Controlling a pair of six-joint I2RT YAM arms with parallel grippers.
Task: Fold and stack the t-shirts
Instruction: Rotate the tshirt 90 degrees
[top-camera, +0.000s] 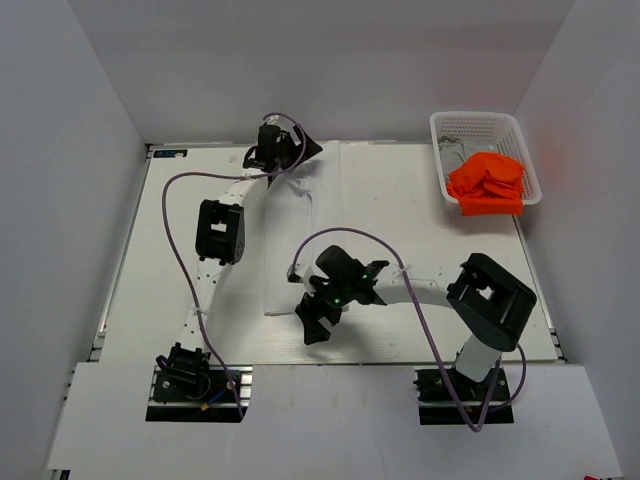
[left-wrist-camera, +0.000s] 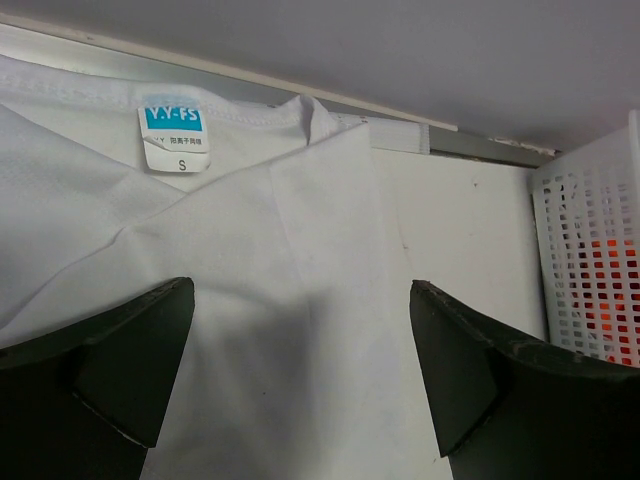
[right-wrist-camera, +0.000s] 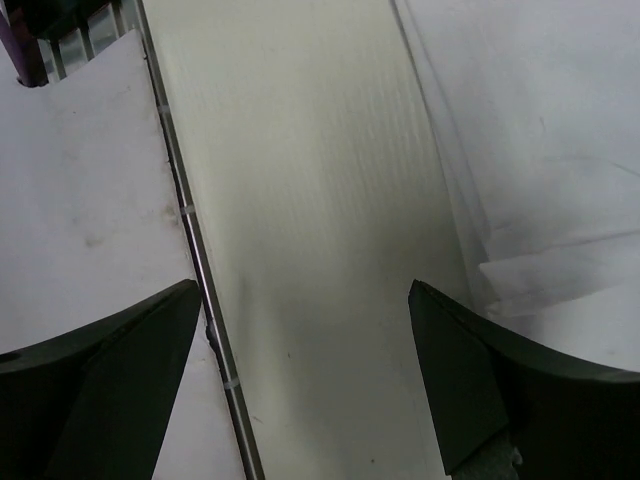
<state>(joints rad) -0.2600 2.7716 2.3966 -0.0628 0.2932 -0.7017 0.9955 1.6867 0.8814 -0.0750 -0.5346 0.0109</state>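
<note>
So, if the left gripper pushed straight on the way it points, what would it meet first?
The left gripper would probably meet the white t-shirt first, near its neck label; depth is hard to judge.

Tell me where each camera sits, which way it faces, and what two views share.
Top external: above and behind the arm bases, looking down on the table, the left arm and right arm, the white t-shirt and the basket holding the orange t-shirt.
Left wrist: on the left arm, facing the white t-shirt's collar label at the table's far edge; the open left gripper shows.
Right wrist: on the right arm, looking down at the table's near part; the open right gripper shows.
Shared: top and left wrist views both show the basket.
</note>
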